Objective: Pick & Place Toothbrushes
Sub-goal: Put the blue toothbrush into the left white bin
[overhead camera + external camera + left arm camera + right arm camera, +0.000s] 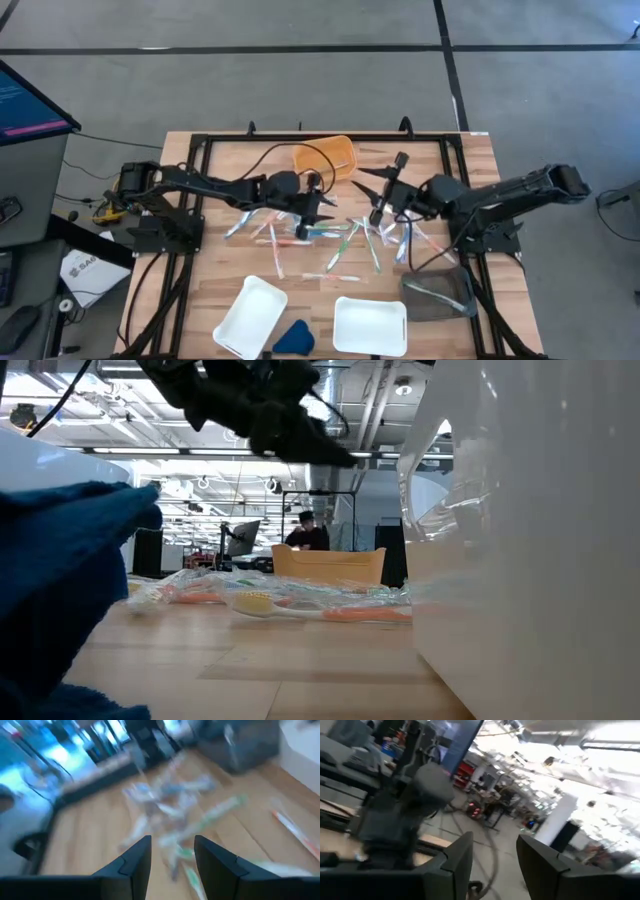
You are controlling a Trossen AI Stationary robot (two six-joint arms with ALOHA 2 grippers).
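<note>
High view, looking straight down: the toothbrushes [330, 235] lie scattered in a loose heap at the middle of the wooden table [200, 290], their long axes pointing many ways, with two white trays [370, 325] nearer the front edge. The left gripper [318, 208], fingers spread and empty, hangs just over the heap's left side, the sticks lying ahead of and below its tips. The right gripper [378, 192], also spread and empty, is beside the heap's right side, tilted up toward the room. The left arm looks better placed for a pick.
</note>
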